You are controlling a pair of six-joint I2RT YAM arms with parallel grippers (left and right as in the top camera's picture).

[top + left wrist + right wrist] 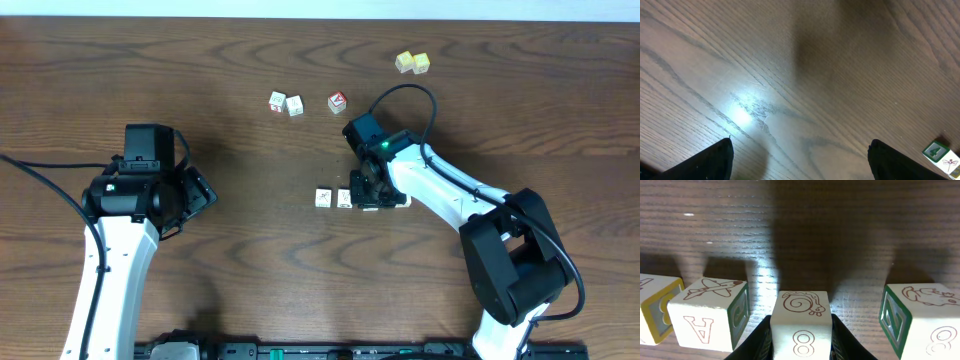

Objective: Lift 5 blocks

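Snail-marked block (pixel 801 307) sits pinched in the right tool (pixel 801 337); left tool (pixel 801 161) stands spread wide.

Overhead even, sharp; left wrist soft, glare on table (pixel 741 116); right wrist dim.

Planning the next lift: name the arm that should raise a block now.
Right. The right gripper is closed on the block marked with a snail, fingers against both its sides. The left gripper hangs open over bare table, holding nothing.
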